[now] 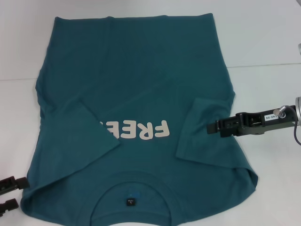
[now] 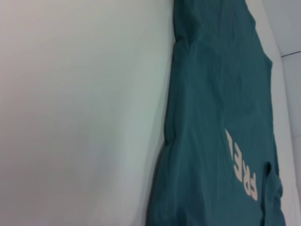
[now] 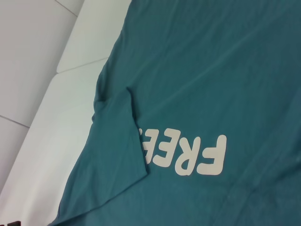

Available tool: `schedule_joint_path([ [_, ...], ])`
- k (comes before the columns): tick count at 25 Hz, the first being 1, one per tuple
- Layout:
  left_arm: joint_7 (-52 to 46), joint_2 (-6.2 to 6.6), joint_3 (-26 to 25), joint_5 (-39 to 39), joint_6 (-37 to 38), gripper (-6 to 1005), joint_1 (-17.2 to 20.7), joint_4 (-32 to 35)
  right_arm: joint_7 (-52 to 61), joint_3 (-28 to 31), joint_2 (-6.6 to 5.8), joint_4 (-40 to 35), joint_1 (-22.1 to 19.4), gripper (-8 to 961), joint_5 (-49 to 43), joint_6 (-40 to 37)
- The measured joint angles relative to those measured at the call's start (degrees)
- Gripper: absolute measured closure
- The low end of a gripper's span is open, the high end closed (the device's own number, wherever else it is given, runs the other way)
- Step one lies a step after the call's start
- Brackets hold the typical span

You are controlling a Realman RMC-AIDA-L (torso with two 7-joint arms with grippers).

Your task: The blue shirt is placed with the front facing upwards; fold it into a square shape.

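Observation:
The blue shirt (image 1: pixel 136 80) lies flat on the white table, front up, its collar and dark neck label (image 1: pixel 130 202) nearest me. Both short sleeves are folded inward over the chest. The left sleeve (image 1: pixel 84 136) covers the end of the cream "FREE!" print (image 1: pixel 141 129). The right sleeve (image 1: pixel 197 136) lies beside the print. My right gripper (image 1: pixel 210 128) reaches in from the right and hovers over that right sleeve. My left gripper (image 1: pixel 8 194) sits open at the shirt's near left corner, holding nothing. The wrist views show the shirt (image 2: pixel 216 94) (image 3: pixel 211 70) and its print.
Bare white table (image 1: pixel 263 37) surrounds the shirt on the right, left and far side. A seam in the table surface (image 1: pixel 263 65) runs across on the right.

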Motion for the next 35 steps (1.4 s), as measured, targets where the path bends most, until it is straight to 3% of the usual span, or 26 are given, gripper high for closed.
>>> schedule_joint_path([
  [35, -1.2, -0.15, 1.1, 0.7, -4.3, 127, -1.3, -3.8, -0.2, 0.8, -0.02, 0.0, -0.6, 248, 0.2, 0.1],
])
